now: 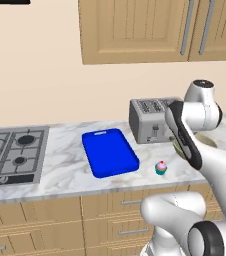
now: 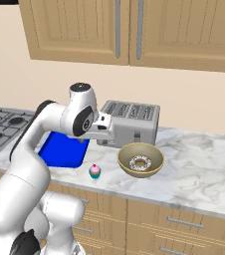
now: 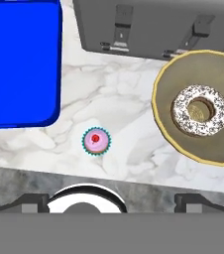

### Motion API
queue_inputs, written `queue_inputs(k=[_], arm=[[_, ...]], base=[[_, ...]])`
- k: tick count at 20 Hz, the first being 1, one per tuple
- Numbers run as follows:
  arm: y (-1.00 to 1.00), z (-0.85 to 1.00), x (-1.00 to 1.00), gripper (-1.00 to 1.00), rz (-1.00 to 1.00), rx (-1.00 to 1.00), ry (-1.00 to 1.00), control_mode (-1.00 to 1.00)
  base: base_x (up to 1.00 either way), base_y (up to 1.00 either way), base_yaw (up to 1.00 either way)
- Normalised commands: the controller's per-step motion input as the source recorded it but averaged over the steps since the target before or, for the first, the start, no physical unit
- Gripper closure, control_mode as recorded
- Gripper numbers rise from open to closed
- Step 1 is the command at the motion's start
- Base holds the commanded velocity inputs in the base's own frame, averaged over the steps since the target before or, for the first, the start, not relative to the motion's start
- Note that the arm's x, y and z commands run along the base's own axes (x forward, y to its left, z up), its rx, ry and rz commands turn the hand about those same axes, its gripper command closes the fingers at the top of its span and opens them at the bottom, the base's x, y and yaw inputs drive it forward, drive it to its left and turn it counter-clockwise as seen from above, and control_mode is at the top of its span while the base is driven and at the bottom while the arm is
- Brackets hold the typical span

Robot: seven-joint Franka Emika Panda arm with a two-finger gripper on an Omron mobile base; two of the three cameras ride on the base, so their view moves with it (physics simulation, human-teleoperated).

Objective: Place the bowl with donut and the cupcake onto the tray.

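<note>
The blue tray [image 1: 110, 152] [image 2: 64, 152] [image 3: 20, 64] lies bare on the marble counter, left of the toaster. A tiny cupcake [image 1: 160, 168] [image 2: 95, 172] [image 3: 96, 141] with teal wrapper and pink frosting stands upright near the counter's front edge, just right of the tray. Further right, the tan bowl [image 2: 154, 154] [image 3: 168, 84] holds the white-speckled donut [image 2: 140, 163] [image 3: 183, 111]; in the left base view the arm covers most of the bowl [image 1: 207, 141]. My gripper [image 3: 115, 201] hangs open and holding nothing above the counter's front edge, closer to the cupcake than to the bowl.
A grey toaster [image 1: 150, 120] [image 2: 132, 124] [image 3: 148, 25] stands at the back, just behind the bowl and cupcake. The stovetop [image 1: 12, 155] [image 2: 0, 127] lies left of the tray. Wooden cabinets hang overhead, and drawers sit below the counter.
</note>
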Motion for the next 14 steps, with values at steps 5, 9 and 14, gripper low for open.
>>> queue_inputs(k=[5, 9, 14], arm=[[-0.43, -0.35, 0.00, -1.00, 0.00, 0.00, 0.00, -1.00], [-0.25, -0.47, 0.00, -1.00, 0.01, 0.00, 0.00, -1.00], [-0.11, -0.49, 0.05, -1.00, 0.03, 0.00, 0.00, -1.00]], base=[[0.00, 0.00, 0.00], [0.00, 0.00, 0.00], [0.00, 0.00, 0.00]])
